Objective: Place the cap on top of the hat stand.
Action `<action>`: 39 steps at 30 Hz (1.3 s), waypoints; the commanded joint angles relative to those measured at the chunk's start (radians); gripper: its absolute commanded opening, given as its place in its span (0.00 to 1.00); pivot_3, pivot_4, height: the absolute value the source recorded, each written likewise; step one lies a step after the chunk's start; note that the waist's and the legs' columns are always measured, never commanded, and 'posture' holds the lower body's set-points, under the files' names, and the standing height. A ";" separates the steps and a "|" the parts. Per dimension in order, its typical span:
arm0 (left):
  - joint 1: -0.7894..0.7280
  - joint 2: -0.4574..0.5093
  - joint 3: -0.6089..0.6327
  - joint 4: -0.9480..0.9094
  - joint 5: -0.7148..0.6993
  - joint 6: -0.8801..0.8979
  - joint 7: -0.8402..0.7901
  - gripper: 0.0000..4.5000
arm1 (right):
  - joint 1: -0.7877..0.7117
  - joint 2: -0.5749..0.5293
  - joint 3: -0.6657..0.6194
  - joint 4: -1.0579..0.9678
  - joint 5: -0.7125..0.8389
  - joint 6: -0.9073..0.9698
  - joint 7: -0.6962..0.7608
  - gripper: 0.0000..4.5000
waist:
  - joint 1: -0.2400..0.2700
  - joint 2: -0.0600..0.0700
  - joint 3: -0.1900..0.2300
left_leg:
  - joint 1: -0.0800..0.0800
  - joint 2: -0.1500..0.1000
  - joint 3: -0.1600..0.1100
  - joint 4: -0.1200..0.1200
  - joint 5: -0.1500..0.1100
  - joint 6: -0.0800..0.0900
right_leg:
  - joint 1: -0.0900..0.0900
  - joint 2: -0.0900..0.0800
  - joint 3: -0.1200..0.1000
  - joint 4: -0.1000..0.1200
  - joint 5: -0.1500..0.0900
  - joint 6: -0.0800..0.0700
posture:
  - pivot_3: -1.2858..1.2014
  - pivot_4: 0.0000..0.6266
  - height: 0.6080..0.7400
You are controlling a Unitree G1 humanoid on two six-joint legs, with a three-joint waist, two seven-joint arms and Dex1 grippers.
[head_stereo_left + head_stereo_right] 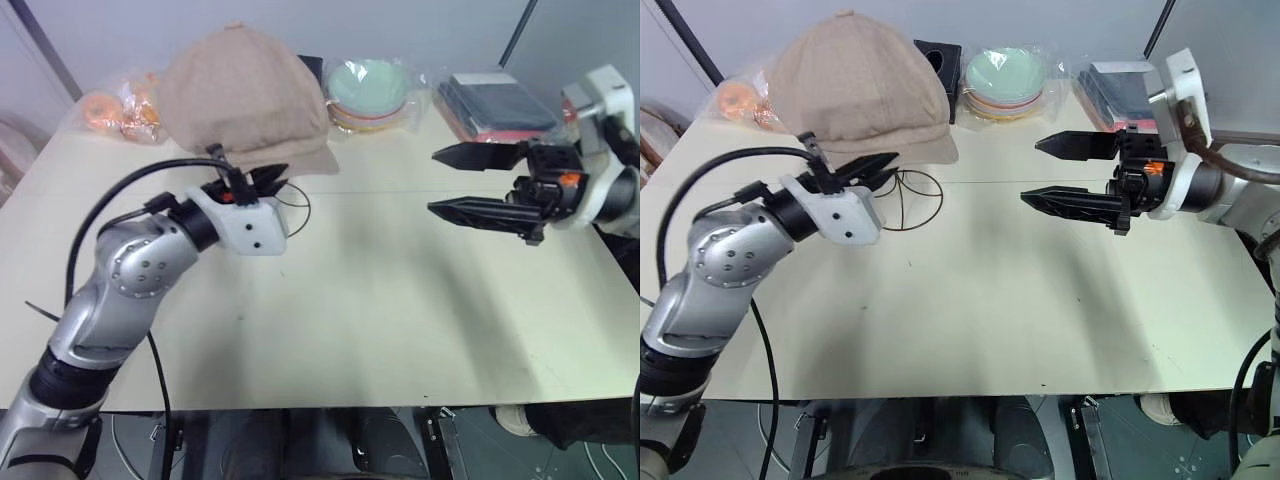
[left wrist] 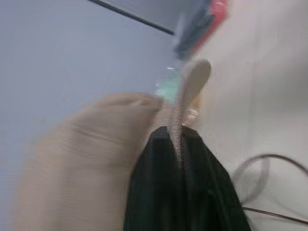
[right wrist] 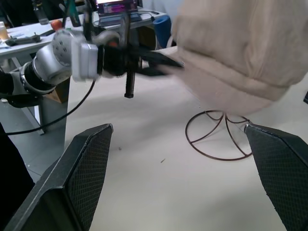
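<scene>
Left jaws (image 1: 883, 163): clenched on the cap's lower edge; the left wrist view shows the tan fabric rim pinched between the two black fingers (image 2: 159, 192).
Right jaws (image 1: 1055, 172): released, the two black fingers spread wide, pointing left across the surface, nothing between them, well apart from the cap.
Cap (image 1: 855, 85): tan, puffy, with a button on top; it sits over the head of the hat stand, high above the surface at the far left, brim toward the right and near side.
Hat stand (image 1: 912, 198): thin dark wire; its round ring base rests on the surface just under the cap and beside the left jaws. The head part is covered by the cap.
Surface (image 1: 990, 300): pale, bare across the near half.
Black box (image 1: 941, 58): at the far edge, just right of the cap.
Bagged bowls (image 1: 1006, 82): pale green stack in clear wrap, far centre.
Dark packet (image 1: 497, 103): far right, behind the right arm.
Orange bagged item (image 1: 120, 108): far left, beside the cap.
</scene>
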 commanded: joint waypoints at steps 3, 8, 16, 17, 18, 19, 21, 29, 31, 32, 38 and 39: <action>0.009 -0.038 0.133 0.042 -0.130 -0.225 0.040 0.01 | -0.022 0.008 -0.009 -0.008 -0.032 -0.004 0.019 1.00 | 0.001 0.000 0.000 | 0.000 0.000 0.000 0.000 0.000 0.000 | 0.000 0.000 0.000 0.000 0.000 0.000 | 0.52 0.24 1.00; 0.057 0.036 0.224 0.216 -0.235 -0.535 -0.028 0.01 | -0.026 0.023 0.015 0.006 -0.079 -0.020 0.044 1.00 | -0.002 0.000 0.000 | 0.000 0.001 0.000 0.000 0.000 0.000 | 0.000 0.000 0.000 0.000 0.000 0.000 | 0.52 0.24 1.00; 0.053 0.222 0.317 0.665 -0.425 -1.048 -0.203 0.01 | -0.054 0.051 0.056 0.047 -0.150 -0.036 0.091 1.00 | -0.004 0.000 0.000 | 0.000 0.001 0.001 -0.001 0.000 0.000 | -0.001 -0.001 0.000 0.000 0.000 0.000 | 0.52 0.24 1.00; 0.025 0.233 0.301 0.733 -0.432 -1.093 -0.223 0.01 | -0.060 0.058 0.063 0.052 -0.159 -0.039 0.095 1.00 | -0.004 0.001 0.000 | 0.000 0.001 0.001 -0.001 0.000 0.000 | -0.001 -0.001 0.000 0.000 0.000 0.000 | 0.52 0.24 1.00; -0.003 0.240 0.282 0.793 -0.434 -1.132 -0.240 0.01 | -0.065 0.064 0.070 0.056 -0.166 -0.040 0.097 1.00 | -0.004 0.001 0.000 | 0.000 0.001 0.001 -0.001 0.000 0.000 | -0.001 -0.001 0.000 0.000 0.000 0.000 | 0.52 0.24 1.00; -0.037 0.238 0.263 0.847 -0.432 -1.157 -0.251 0.01 | -0.070 0.069 0.075 0.061 -0.174 -0.041 0.100 1.00 | -0.003 0.001 0.000 | 0.000 0.001 0.001 -0.001 0.000 0.000 | -0.001 -0.001 0.000 0.000 0.000 0.000 | 0.52 0.24 1.00; -0.097 0.225 0.233 0.930 -0.426 -1.191 -0.267 0.01 | -0.078 0.077 0.079 0.069 -0.187 -0.043 0.109 1.00 | -0.001 0.001 0.000 | 0.000 0.001 0.001 -0.001 0.000 0.000 | -0.001 -0.001 0.000 0.000 0.000 0.000 | 0.52 0.24 1.00; -0.230 0.172 0.122 1.083 -0.446 -1.303 -0.318 0.01 | -0.089 0.100 0.084 0.082 -0.227 -0.051 0.126 1.00 | -0.007 0.001 0.000 | 0.000 0.000 0.001 -0.001 0.000 0.000 | -0.002 0.000 0.000 0.000 0.001 0.001 | 0.52 0.24 1.00; -0.238 0.155 0.092 1.076 -0.461 -1.307 -0.326 0.01 | -0.083 0.104 0.083 0.078 -0.236 -0.055 0.127 1.00 | -0.007 0.001 0.000 | 0.000 0.000 0.001 -0.001 0.000 0.000 | -0.002 0.000 0.000 0.001 0.001 0.001 | 0.52 0.24 1.00; -0.242 0.149 0.084 1.074 -0.467 -1.307 -0.329 0.01 | -0.083 0.106 0.084 0.078 -0.241 -0.056 0.127 1.00 | -0.007 0.001 0.000 | 0.000 0.000 0.001 -0.001 0.000 0.000 | -0.002 0.001 0.000 0.001 0.001 0.001 | 0.52 0.24 1.00; -0.239 0.150 0.076 1.066 -0.502 -1.288 -0.339 0.25 | -0.074 0.101 0.064 0.067 -0.243 -0.050 0.132 1.00 | -0.005 0.000 0.000 | 0.000 0.000 0.001 0.000 0.000 0.000 | -0.002 0.000 0.000 0.001 0.001 0.001 | 0.52 0.24 1.00; -0.234 0.154 0.076 1.062 -0.511 -1.282 -0.343 0.36 | -0.076 0.102 0.061 0.067 -0.240 -0.048 0.131 1.00 | -0.005 0.000 0.000 | 0.000 0.000 0.001 0.000 0.000 0.000 | -0.002 0.000 0.000 0.001 0.001 0.001 | 0.52 0.24 1.00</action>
